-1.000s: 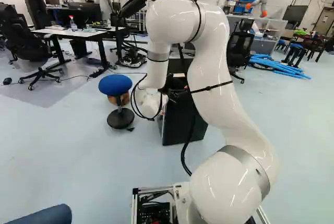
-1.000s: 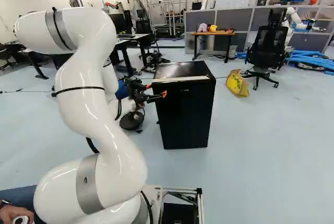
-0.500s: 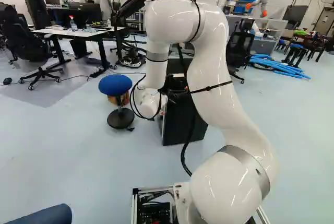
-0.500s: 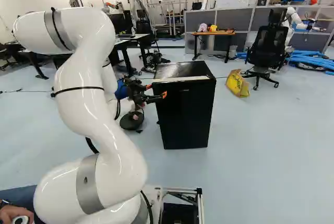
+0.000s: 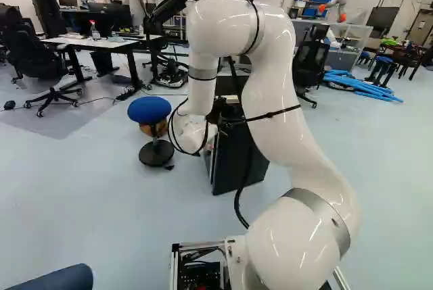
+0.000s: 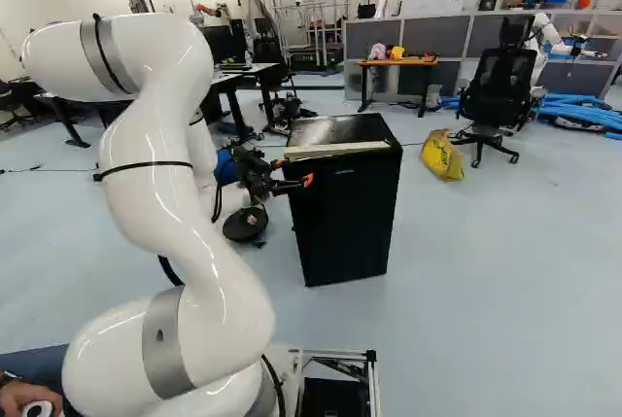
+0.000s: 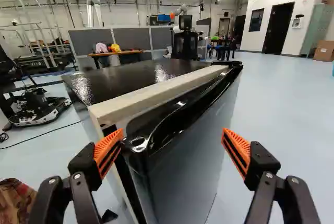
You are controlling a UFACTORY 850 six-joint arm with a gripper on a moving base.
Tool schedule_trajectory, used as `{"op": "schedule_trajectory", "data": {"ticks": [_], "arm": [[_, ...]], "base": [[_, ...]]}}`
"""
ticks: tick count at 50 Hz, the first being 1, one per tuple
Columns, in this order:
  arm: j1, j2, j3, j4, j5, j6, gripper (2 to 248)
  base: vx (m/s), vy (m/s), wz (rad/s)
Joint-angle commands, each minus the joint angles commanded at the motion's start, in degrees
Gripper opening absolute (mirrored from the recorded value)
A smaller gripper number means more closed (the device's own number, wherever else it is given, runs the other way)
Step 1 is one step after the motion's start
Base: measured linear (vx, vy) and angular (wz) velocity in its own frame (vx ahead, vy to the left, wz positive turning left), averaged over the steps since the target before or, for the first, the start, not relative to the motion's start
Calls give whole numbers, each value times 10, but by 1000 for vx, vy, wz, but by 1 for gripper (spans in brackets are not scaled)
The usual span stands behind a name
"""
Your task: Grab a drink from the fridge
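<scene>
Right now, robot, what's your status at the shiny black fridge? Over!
Black gripper with orange pads: open. Boxy black fridge: glossy black door looks slightly ajar, no drink visible. Round blue stool nearby, might get in the way.

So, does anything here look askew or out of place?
Yes: the door of the glossy black fridge stands slightly ajar, with a dark gap beside its pale front edge, so it isn't flush. A crumpled yellow bag on the floor beyond it may be stray.
</scene>
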Motion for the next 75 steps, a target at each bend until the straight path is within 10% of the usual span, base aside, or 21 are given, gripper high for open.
{"op": "schedule_trajectory", "data": {"ticks": [75], "arm": [[37,35,73,138,13,0,247]], "base": [[0,0,0]]}}
